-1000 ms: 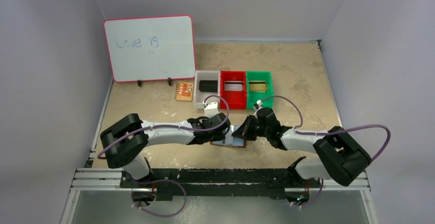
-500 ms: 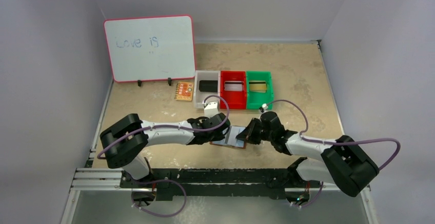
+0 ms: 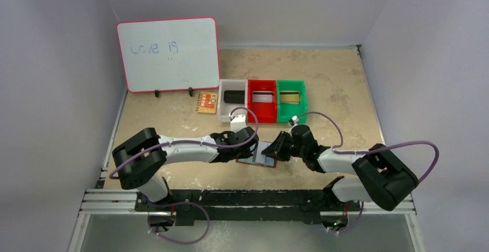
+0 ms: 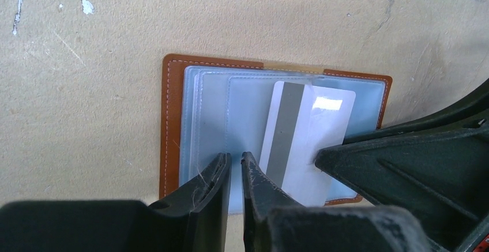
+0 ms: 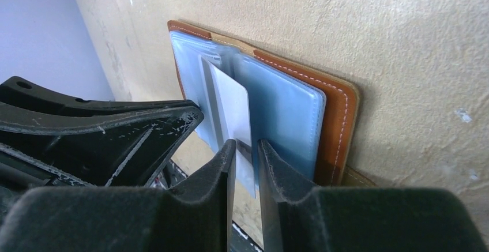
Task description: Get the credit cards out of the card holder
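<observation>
Card holder [image 4: 170,125]: open and flat on the counter [image 3: 323,85], mid-width, toward the near edge, between both claws.
Left claw [image 4: 235,168]: jaws almost together, tips on a pocket panel; whether it pinches anything cannot be told.
Credit card [image 4: 300,142]: white with a grey stripe, half out of a pocket, long axis running front to back.
Right claw [image 5: 247,148]: slightly parted, straddling that card's free edge; judged the nearer for the pull.

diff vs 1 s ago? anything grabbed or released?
Right gripper slid a little nearer and right; its elbow swung out right, then came back. It now straddles the card edge; whether it grips can't be told. Left gripper, holder, bins and whiteboard stayed put.
</observation>
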Tool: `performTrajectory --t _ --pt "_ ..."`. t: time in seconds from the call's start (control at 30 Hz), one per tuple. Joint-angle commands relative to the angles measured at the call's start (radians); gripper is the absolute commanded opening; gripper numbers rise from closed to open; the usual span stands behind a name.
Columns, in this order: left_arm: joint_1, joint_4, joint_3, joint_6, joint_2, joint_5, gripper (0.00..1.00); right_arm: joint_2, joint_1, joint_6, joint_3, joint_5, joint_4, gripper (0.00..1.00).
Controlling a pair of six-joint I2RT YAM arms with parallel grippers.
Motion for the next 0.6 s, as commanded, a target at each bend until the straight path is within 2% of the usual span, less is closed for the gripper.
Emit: performTrajectory --t 0.0,0.07,0.33,0.57 --pt "0.000 -0.058 -0.022 0.027 0.028 0.019 0.13 0.011 -0.005 0.000 0.021 -0.026 0.054 0.23" --pt "0.000 -0.059 -0.022 0.026 0.027 0.018 0.12 0.020 -0.005 -0.002 0.019 -0.031 0.063 0.22" --pt "-0.001 -0.071 -0.021 0.026 0.018 0.005 0.12 -0.006 -0.005 -0.007 0.017 0.000 0.014 0.03" --pt "-0.001 -0.068 -0.021 0.019 0.009 -0.001 0.12 -0.102 -0.005 -0.020 0.020 0.055 -0.104 0.00"
